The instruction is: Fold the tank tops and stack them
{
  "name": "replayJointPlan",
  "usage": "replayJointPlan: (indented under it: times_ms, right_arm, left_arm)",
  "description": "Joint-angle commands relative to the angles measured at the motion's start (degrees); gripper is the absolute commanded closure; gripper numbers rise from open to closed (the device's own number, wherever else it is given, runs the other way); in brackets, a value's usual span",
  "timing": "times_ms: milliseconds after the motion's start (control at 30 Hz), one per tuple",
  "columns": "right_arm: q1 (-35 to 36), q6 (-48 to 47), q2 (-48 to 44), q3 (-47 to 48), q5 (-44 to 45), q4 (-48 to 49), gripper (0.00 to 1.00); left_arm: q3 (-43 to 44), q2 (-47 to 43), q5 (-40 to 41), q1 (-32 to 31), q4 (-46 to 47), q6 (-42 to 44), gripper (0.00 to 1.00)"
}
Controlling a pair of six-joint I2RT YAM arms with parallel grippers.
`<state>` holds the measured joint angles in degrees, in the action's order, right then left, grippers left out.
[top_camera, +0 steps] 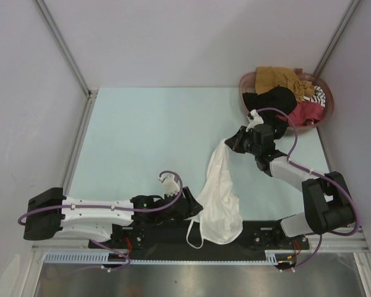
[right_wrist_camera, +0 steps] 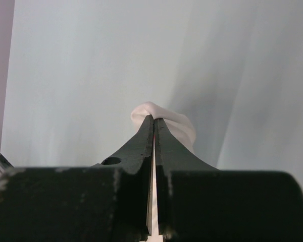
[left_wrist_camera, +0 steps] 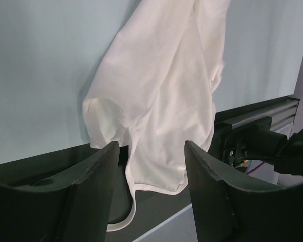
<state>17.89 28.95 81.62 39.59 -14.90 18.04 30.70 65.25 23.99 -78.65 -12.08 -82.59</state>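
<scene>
Top external view, lower centre: a limp white cloth tank top is being gripped at its upper end by the closed right tool, its hem draping over the pale blue counter; the left tool is being held open just beside that hem.

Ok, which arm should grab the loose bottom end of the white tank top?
Left. The left gripper sits beside the lower end of the white tank top, jaws apart with the cloth just ahead of them. The right gripper is clamped on its upper end, so it is busy.
</scene>
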Motion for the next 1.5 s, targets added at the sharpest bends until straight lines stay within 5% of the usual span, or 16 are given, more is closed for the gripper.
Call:
replayJointPlan:
  times_ms: [0,267,900,1000,1200,1333,1467]
  right_arm:
    - [0.30,0.76,0.46,0.22,-0.31,2.70,1.00]
    - [0.30,0.85,0.82,0.13,-0.40,2.88,1.00]
    - [0.22,0.85,0.47,-0.04,-0.57,3.05,1.00]
    - [0.22,0.85,0.55,-0.22,-0.31,3.05,1.00]
    - [0.30,0.76,0.47,-0.13,-0.22,3.05,1.00]
    - [0.30,0.49,-0.06,-0.31,0.22,2.79,1.00]
    - [0.04,0.49,-1.38,-0.48,0.75,2.26,1.00]
  left_arm:
    - [1.30,0.31,2.65,-1.33,1.57,-0.04,0.40]
    - [-0.02,7.51,-2.63,-1.33,11.10,-1.35,0.41]
    - [-0.90,13.58,-4.30,1.13,14.09,-2.93,0.43]
    - [-1.43,13.76,-4.74,2.01,15.76,-2.23,0.51]
    - [-1.08,11.83,-3.25,3.42,13.75,-0.12,0.96]
    - [-1.43,7.71,-2.54,6.57,8.30,1.98,1.00]
    - [-4.85,-7.18,-3.16,12.63,4.97,9.25,1.00]
